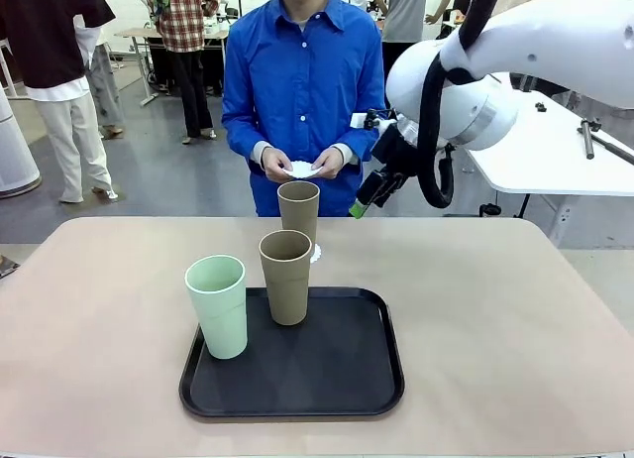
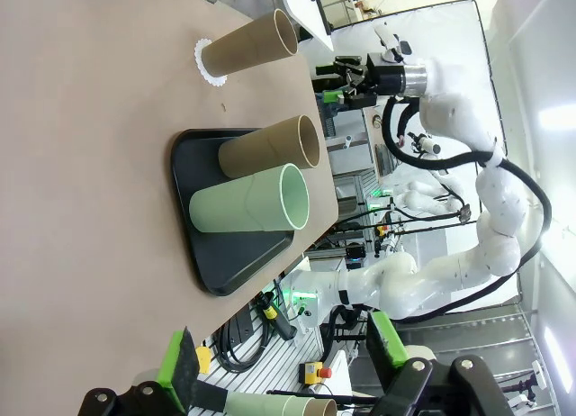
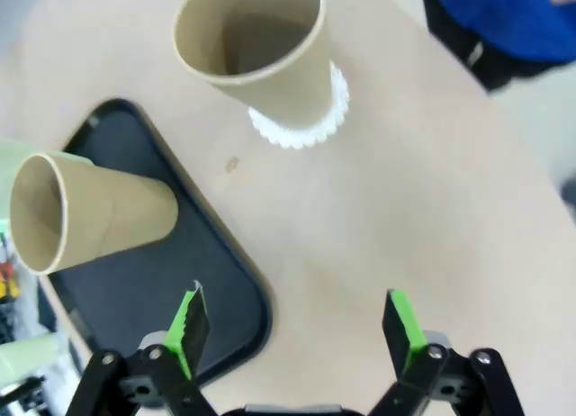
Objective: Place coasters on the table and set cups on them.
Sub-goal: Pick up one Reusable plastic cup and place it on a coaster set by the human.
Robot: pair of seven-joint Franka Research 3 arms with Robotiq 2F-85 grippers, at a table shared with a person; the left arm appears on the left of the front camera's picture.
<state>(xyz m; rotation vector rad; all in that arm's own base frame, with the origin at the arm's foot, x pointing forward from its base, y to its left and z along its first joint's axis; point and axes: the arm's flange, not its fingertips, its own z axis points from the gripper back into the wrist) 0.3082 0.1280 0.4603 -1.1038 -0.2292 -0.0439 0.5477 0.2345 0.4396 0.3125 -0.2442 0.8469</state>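
Two cups are not yet served.

Front view: the right claw [image 1: 363,204] hangs released and empty above the far edge of the beige-tan bench [image 1: 495,329]. Just left of it and lower stands the first tan-brown tapered matte cup [image 1: 298,210], on a white scalloped paper coaster [image 1: 316,252]. Nearer the robot than the claw, the black rectangular tray [image 1: 297,410] holds the second tan-brown cup [image 1: 285,277] and the pale mint-green cup [image 1: 218,305], close together. All three cups look empty. Beyond the claw, the person's hands [image 1: 302,166] hold white discs, probably the spare coasters.

Left wrist view: the left claw [image 2: 283,362] is released, with nothing between its pads, well apart from the tray [image 2: 236,270].

Right wrist view: the right claw [image 3: 295,330], jaws wide, looks down on the tray [image 3: 216,299]. The first tan-brown cup [image 3: 261,56] and its coaster [image 3: 301,119] lie ahead; the second tan-brown cup [image 3: 90,222] lies to the left.

Hazards:
- A tall, narrow-based cup tips if a pad strikes its wall.
- The mint cup's closeness leaves little finger room.
- A cup set down off centre, or before a coaster is laid, misses the disc.
- Claw and hands share the far edge, so they may collide.
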